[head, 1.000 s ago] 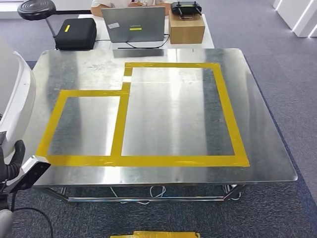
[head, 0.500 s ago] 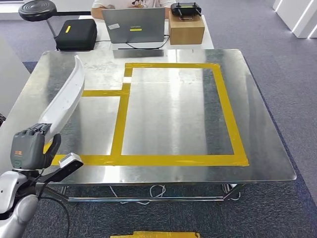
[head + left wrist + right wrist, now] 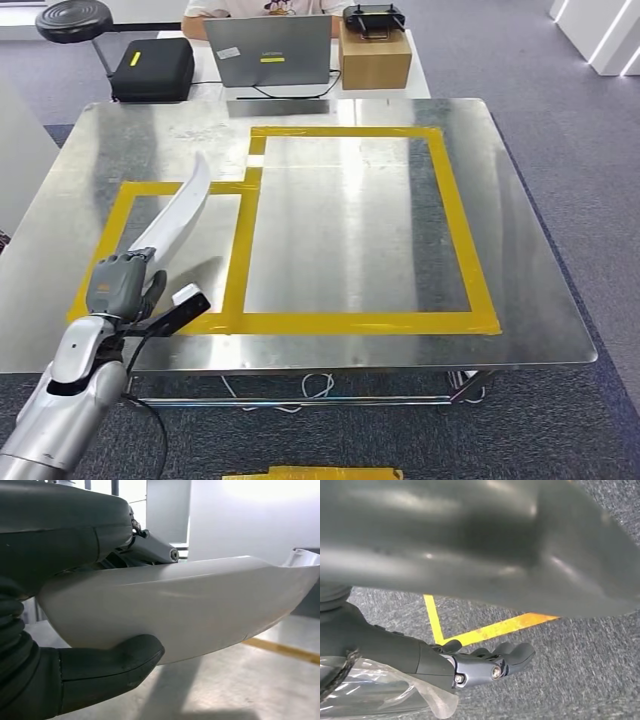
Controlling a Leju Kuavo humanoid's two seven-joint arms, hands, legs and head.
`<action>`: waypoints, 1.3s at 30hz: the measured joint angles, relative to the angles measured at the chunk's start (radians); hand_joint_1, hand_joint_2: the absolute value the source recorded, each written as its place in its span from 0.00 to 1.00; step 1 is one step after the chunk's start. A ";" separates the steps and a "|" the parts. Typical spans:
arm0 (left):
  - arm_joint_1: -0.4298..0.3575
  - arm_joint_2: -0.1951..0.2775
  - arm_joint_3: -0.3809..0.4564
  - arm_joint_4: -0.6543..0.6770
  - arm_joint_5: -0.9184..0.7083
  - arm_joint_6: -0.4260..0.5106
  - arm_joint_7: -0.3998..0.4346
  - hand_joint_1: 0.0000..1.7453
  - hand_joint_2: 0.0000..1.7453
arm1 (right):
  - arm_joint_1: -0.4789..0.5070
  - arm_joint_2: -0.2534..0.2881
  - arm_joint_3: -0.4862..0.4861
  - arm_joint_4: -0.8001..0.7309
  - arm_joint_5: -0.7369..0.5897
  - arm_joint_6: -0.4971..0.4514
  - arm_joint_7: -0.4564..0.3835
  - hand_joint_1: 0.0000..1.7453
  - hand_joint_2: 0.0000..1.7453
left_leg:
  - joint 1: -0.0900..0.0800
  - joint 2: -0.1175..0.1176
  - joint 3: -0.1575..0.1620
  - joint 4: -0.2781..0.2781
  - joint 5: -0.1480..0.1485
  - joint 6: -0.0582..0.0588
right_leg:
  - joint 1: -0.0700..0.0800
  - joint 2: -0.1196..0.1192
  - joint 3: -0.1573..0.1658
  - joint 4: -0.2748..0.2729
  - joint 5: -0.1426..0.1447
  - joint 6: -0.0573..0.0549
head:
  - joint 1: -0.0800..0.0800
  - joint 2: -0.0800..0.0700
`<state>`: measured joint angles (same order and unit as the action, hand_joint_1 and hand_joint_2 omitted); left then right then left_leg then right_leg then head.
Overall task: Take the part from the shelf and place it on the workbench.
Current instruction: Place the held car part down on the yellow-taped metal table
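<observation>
The left hand point(image 3: 119, 285) is clamped on the near end of the part point(image 3: 175, 212), a long curved white shell. In the left wrist view the thumb point(image 3: 113, 667) lies under the shell's lower face and the darker fingers press on its upper side, so the piece is pinched across its thickness. This grip at one end leaves the rest of the shell free to be lowered flat.

The part is held above the workbench point(image 3: 528, 300), over the near-left yellow tape rectangle point(image 3: 106, 250). It rises from the hand toward the far side, tilted, with its far tip above the tape's far edge. A shadow on the metal under it suggests it is off the surface; contact cannot be confirmed.

The large tape rectangle point(image 3: 460, 230) to the right marks a second zone. The smaller left zone appears to be the intended spot, judging by where the shell is carried.

The right hand point(image 3: 486, 667) hangs above grey carpet with yellow floor tape point(image 3: 433, 620). Its fingers lie together and nearly straight with nothing between them; some clear plastic film point(image 3: 376, 692) shows near the wrist.

Assessment: transport is near complete; lowering and release remain. Risk: an end-held, tilted shell may rock or slide on bare metal when let go.

On the far desk stand a laptop point(image 3: 268, 50), a black case point(image 3: 153, 68) and a cardboard box point(image 3: 374, 55).
</observation>
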<state>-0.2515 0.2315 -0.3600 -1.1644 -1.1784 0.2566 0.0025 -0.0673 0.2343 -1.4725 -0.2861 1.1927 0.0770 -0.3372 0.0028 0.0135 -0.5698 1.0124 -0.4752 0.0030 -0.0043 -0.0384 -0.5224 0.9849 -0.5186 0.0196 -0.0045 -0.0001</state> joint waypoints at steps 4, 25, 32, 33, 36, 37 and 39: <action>-0.031 -0.004 0.000 0.083 -0.021 0.000 0.020 0.82 1.00 | 0.001 -0.010 0.004 0.010 0.001 0.000 0.000 0.00 0.00 | 0.000 0.000 0.000 0.000 0.000 0.000 | 0.000 0.000 0.000 0.000 0.000 0.000 | 0.000 0.000; -0.073 -0.011 0.009 0.217 -0.098 -0.029 0.041 0.00 0.00 | 0.000 -0.014 0.019 0.021 -0.008 0.010 -0.005 0.00 0.00 | 0.000 0.000 0.000 0.000 0.000 0.000 | 0.000 0.000 0.000 0.000 0.000 0.000 | 0.000 0.000; -0.070 -0.016 0.017 0.204 -0.084 -0.025 0.030 0.00 0.00 | 0.000 -0.014 0.022 0.021 -0.016 0.010 -0.007 0.00 0.00 | 0.000 0.000 0.000 0.000 0.000 0.000 | 0.000 0.000 0.000 0.000 0.000 0.000 | 0.000 0.000; -0.069 -0.017 0.018 0.201 -0.084 -0.023 0.029 0.00 0.00 | 0.000 -0.014 0.022 0.021 -0.017 0.010 -0.007 0.00 0.00 | 0.000 0.000 0.000 0.000 0.000 0.000 | 0.000 0.000 0.000 0.000 0.000 0.000 | 0.000 0.000; -0.065 -0.019 0.023 0.189 -0.083 -0.008 0.028 0.00 0.00 | 0.001 -0.014 0.023 0.021 -0.019 0.010 -0.007 0.00 0.00 | 0.000 0.000 0.000 0.000 0.000 0.000 | 0.000 0.000 0.000 0.000 0.000 0.000 | 0.000 0.000; -0.063 -0.020 0.026 0.183 -0.081 0.000 0.028 0.00 0.00 | 0.001 -0.014 0.023 0.021 -0.021 0.010 -0.007 0.00 0.00 | 0.000 0.000 0.000 0.000 0.000 0.000 | 0.000 0.000 0.000 0.000 0.000 0.000 | 0.000 0.000; -0.059 -0.022 0.031 0.166 -0.077 0.015 0.028 0.00 0.00 | 0.001 -0.014 0.024 0.021 -0.023 0.010 -0.008 0.00 0.00 | 0.000 0.000 0.000 0.000 0.000 0.000 | 0.000 0.000 0.000 0.000 0.000 0.000 | 0.000 0.000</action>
<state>-0.3103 0.2098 -0.3293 -0.9980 -1.2550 0.2720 0.0301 -0.0660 0.2205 -1.4481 -0.2651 1.1697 0.0870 -0.3449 0.0028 0.0134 -0.5700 1.0124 -0.4751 0.0029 -0.0043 -0.0388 -0.5222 0.9850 -0.5187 0.0196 -0.0046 -0.0002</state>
